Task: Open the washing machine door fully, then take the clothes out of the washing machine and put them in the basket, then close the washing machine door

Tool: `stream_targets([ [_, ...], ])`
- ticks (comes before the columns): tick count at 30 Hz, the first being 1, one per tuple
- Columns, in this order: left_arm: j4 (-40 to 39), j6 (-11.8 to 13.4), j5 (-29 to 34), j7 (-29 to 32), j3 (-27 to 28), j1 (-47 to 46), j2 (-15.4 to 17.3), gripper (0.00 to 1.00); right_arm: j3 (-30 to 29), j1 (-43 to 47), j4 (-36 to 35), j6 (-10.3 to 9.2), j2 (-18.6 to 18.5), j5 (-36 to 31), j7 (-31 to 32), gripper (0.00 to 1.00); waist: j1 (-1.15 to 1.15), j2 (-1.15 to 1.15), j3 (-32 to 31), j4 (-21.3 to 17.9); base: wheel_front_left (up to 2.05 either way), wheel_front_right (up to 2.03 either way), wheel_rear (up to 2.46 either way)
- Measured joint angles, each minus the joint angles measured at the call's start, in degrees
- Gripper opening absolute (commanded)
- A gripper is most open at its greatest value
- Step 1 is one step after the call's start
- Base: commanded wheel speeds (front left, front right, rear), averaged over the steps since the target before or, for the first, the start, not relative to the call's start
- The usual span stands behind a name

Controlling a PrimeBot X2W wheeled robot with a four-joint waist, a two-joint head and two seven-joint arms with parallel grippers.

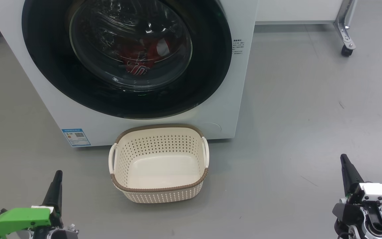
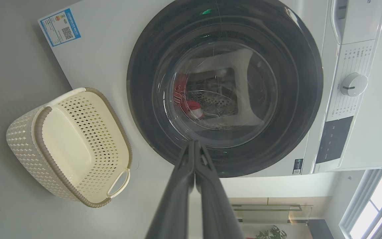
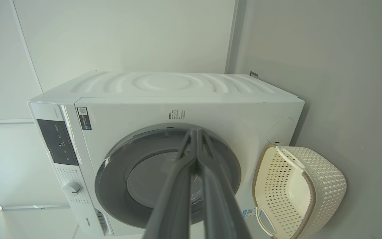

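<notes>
Head view shows a large white front-loading washing machine (image 1: 240, 99) with its round glossy black glass-centred door (image 1: 41, 63) shut. Red jersey clothes (image 1: 138, 58) with white lettering lie behind the glass. A small cream perforated plastic basket (image 1: 159, 191) with a brown rim stands on the grey floor (image 1: 293, 116) just before the machine. The left claw (image 1: 58, 173) and right claw (image 1: 343, 156) are clenched, fingers pressed together, well apart from the basket.

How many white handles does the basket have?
2. On the basket, the left handle sits on its left side and the right handle on its right side; none seems hidden.
</notes>
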Motion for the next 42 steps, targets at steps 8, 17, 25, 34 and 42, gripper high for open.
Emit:
stream_targets([
  [8, 0.00, 0.00, 0.01, 0.01, 0.01, 0.00, 0.00, 0.00, 0.00, 0.00, 0.00, 0.00, 0.00, 0.00, 0.00, 0.00, 0.00, 0.00, 0.00, 0.00, 0.00, 0.00, 0.00],
  [17, 0.00, 0.00, 0.01, 0.01, 0.02, 0.00, -0.01, 0.00, -0.01, 0.00, 0.00, 0.00, 0.01, 0.00, 0.00, 0.00, 0.00, 0.00, 0.00, 0.00, 0.00, 0.00, 0.00],
  [25, 0.00, 0.00, 0.01, 0.07, 0.02, 0.00, -0.02, 0.00, -0.02, 0.00, 0.00, 0.00, 0.01, 0.00, 0.00, 0.00, 0.00, 0.00, 0.00, 0.00, 0.00, 0.00, 0.00],
  [34, 2.75, 0.05, -0.18, 0.04, -0.34, 2.61, -1.40, 1.00, 0.12, 2.82, 2.79, -0.05, 1.45, 0.01, -0.01, 1.00, 0.00, 0.00, 0.01, 0.00, 0.00, 0.00, 0.00],
  [42, 1.97, 0.05, 0.00, -0.65, -0.87, 2.57, -1.40, 1.00, 0.22, 2.76, 2.02, -0.05, 1.16, -0.63, -0.48, 1.00, 0.00, 0.00, 0.07, -0.02, 0.00, 0.00, 0.00],
])
